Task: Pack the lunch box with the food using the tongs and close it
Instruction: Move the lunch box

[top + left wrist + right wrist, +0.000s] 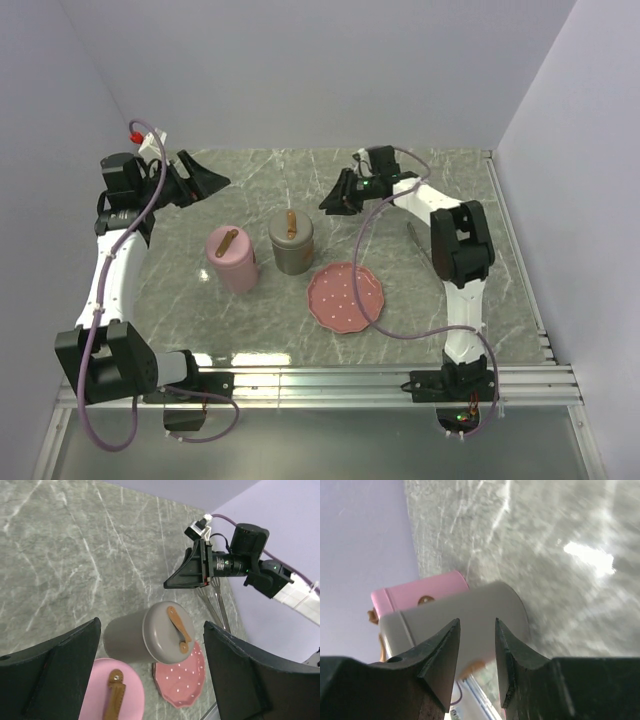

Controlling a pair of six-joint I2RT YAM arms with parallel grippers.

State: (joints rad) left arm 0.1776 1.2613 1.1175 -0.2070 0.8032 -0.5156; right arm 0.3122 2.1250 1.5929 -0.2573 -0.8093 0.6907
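Two lidded cylinders of the lunch box stand mid-table: a pink one (pixel 232 260) and a grey one (pixel 291 244), each with a brown strap on its lid. The tongs (pixel 411 236) lie flat on the table to the right, beside the right arm; in the left wrist view the tongs (pixel 218 607) show beyond the grey cylinder (pixel 150 637). No food shows in any view. My left gripper (pixel 205 170) hangs open at the far left, its jaws wide and empty (pixel 152 625). My right gripper (pixel 330 198) hovers behind the grey cylinder (pixel 470 612), jaws narrowly apart with nothing between them (pixel 476 621).
A pink scalloped plate (pixel 346 296) with white dots lies bare in front of the grey cylinder. Lilac walls close in the table at the back and on both sides. A metal rail runs along the near edge by the arm bases.
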